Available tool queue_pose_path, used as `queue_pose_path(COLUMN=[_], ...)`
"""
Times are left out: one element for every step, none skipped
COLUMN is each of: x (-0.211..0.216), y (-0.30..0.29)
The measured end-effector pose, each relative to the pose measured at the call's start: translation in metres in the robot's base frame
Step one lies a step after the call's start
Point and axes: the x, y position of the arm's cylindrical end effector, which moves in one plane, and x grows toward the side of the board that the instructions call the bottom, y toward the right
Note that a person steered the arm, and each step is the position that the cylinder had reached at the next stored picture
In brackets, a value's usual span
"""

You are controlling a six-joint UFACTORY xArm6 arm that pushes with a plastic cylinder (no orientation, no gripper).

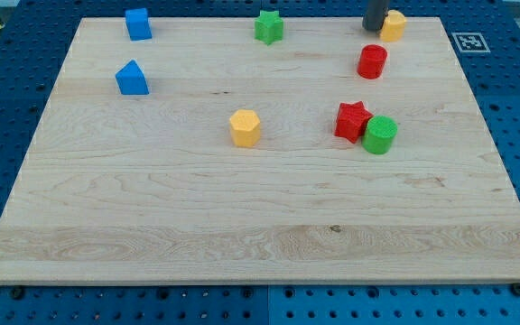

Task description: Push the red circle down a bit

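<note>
The red circle (372,61) is a short red cylinder standing on the wooden board (242,217) at the view's upper right. My tip (373,28) is the dark rod's lower end, near the board's top edge, just above the red circle with a small gap between them. A yellow block (393,24) sits right beside the tip on its right, partly hidden by the rod.
A red star (352,120) and a green circle (380,134) touch each other below the red circle. A yellow hexagon (245,127) is mid-board. A green star (268,26) is top centre. Two blue blocks (137,23) (132,78) are at upper left.
</note>
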Motion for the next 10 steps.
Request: queue_pose_path(x=[0.025,0.063,0.094,0.105,0.105,0.101,0.106,0.122,0.122,0.122], y=[-0.015,-0.015,-0.015,-0.015,-0.015,0.005,0.053,0.038,-0.002,0.002])
